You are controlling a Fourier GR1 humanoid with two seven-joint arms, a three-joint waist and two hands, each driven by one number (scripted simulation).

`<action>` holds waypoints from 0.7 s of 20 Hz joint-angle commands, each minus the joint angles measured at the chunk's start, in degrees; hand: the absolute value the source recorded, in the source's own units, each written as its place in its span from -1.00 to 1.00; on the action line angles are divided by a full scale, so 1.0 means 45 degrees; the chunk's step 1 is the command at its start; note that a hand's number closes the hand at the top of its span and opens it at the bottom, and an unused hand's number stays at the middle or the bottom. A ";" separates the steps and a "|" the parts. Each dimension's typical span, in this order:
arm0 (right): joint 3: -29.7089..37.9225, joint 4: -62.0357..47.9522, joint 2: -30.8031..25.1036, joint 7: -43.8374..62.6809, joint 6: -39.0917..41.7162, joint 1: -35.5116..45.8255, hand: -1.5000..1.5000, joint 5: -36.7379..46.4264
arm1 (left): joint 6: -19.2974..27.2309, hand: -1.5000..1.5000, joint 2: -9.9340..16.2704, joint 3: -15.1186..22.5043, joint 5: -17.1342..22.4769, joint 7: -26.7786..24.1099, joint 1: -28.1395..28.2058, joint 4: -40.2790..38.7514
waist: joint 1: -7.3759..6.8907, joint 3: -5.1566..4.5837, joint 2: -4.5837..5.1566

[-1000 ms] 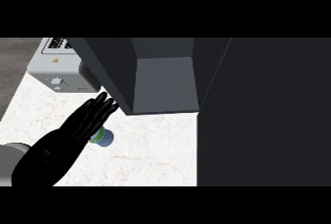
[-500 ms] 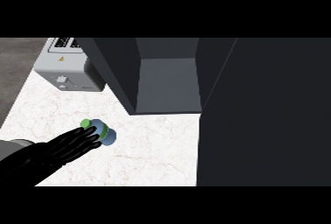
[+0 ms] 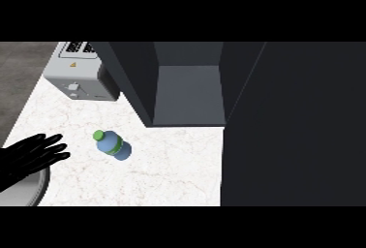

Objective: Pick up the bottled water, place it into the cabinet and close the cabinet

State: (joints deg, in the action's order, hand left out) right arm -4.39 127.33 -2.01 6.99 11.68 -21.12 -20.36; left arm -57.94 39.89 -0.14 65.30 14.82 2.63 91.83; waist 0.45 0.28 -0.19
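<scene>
Head view: small blue plastic water bottle with green cap (image 3: 112, 145) stands on white marbled counter (image 3: 164, 164), untouched. Black left hand (image 3: 30, 157) at nine o'clock of it, fingers spread, holding nothing. Dark open cabinet (image 3: 187, 97) waits at one o'clock. Right hand unseen.

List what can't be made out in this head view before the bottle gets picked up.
- Right hand: not in the head view at all.
- Left hand: its forearm is cut off by the view's left edge.
- Cabinet: its top runs past the upper edge; the dark door hides whatever lies behind it.
- Toaster: partly cut off at the top, partly behind the cabinet wall.
- Bottled water: label too small to read.
</scene>
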 commanded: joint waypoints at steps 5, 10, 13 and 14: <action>-0.0165 -0.0326 0.0002 -0.1001 0.0942 -0.1128 -1.00 0.0372 | -0.1969 -1.00 0.0391 -0.0671 0.0467 0.0162 -0.0749 -0.2062 | 0.0007 -0.0062 0.0039; -0.0446 0.0549 0.0149 -0.0750 0.0672 -0.1265 -1.00 0.0594 | -0.1867 -1.00 -0.0526 -0.0980 -0.0504 -0.0120 -0.1245 -0.2852 | 0.0024 -0.0070 0.0049; 0.0109 -0.0611 -0.0061 -0.1972 0.1636 -0.1755 -1.00 0.0223 | -0.1741 -1.00 -0.0760 -0.1162 -0.0942 -0.0140 -0.2250 -0.3733 | 0.0143 -0.0064 0.0062; -0.0529 -0.0097 0.0227 -0.2288 0.1576 -0.2339 -1.00 0.0995 | -0.1445 -1.00 -0.1019 -0.1162 -0.1148 -0.0171 -0.1968 -0.3566 | 0.0143 -0.0067 0.0042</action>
State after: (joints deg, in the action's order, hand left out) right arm -5.20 127.13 -1.66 0.85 16.62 -27.67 -18.58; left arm -62.70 35.11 -2.21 60.92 14.26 -3.16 83.84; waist 0.52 1.06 -0.75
